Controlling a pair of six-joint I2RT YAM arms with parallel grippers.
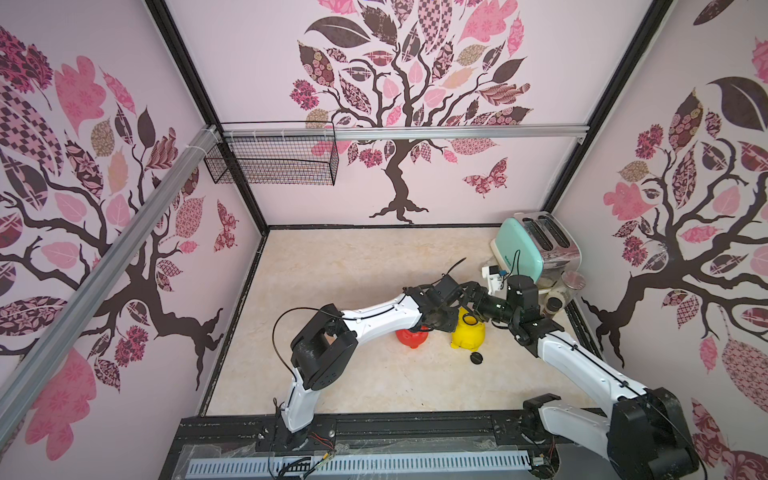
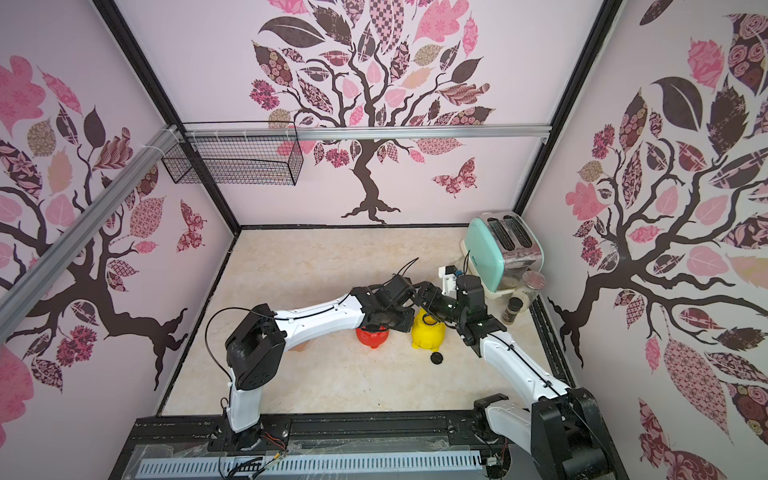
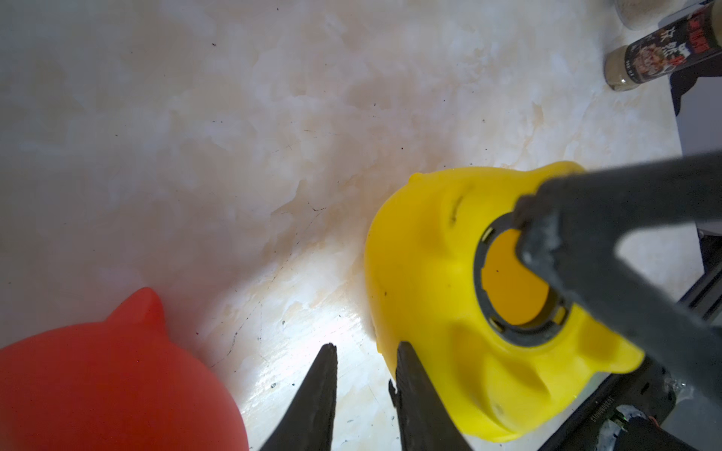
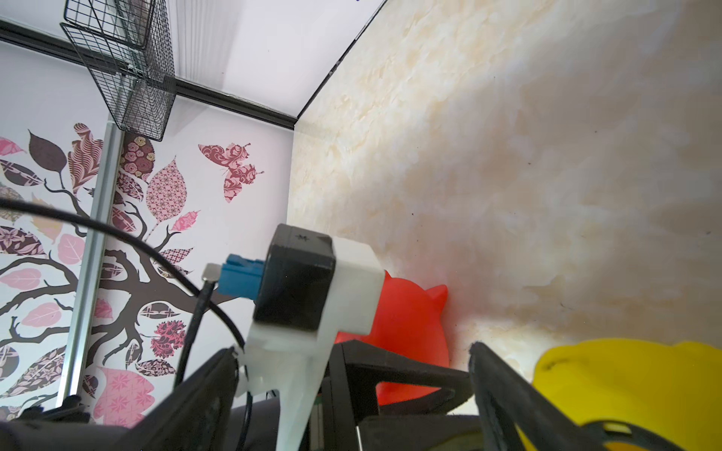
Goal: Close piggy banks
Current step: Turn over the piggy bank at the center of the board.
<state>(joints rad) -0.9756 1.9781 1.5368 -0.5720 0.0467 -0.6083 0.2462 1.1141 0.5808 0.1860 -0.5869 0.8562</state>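
The yellow piggy bank (image 1: 467,334) lies with its belly hole up; a black ring (image 3: 508,336) rims the hole and yellow shows inside. Left of it sits the red piggy bank (image 1: 409,337). A peach-pink patch (image 2: 302,347) shows under the left arm's elbow. A black plug (image 1: 476,358) lies on the table in front of the yellow bank. My left gripper (image 3: 366,346) points down between the two banks, its fingers a narrow gap apart over bare table, one finger against the yellow bank's side. My right gripper (image 4: 351,349) is wide open; its fingers (image 3: 586,234) are in the air above and behind the belly hole.
A mint-green toaster (image 1: 523,245) stands at the back right, with a glass jar (image 1: 572,281) and a spice bottle (image 1: 554,306) beside it. A wire basket (image 1: 274,160) hangs on the back wall. Both grippers are close together above the banks.
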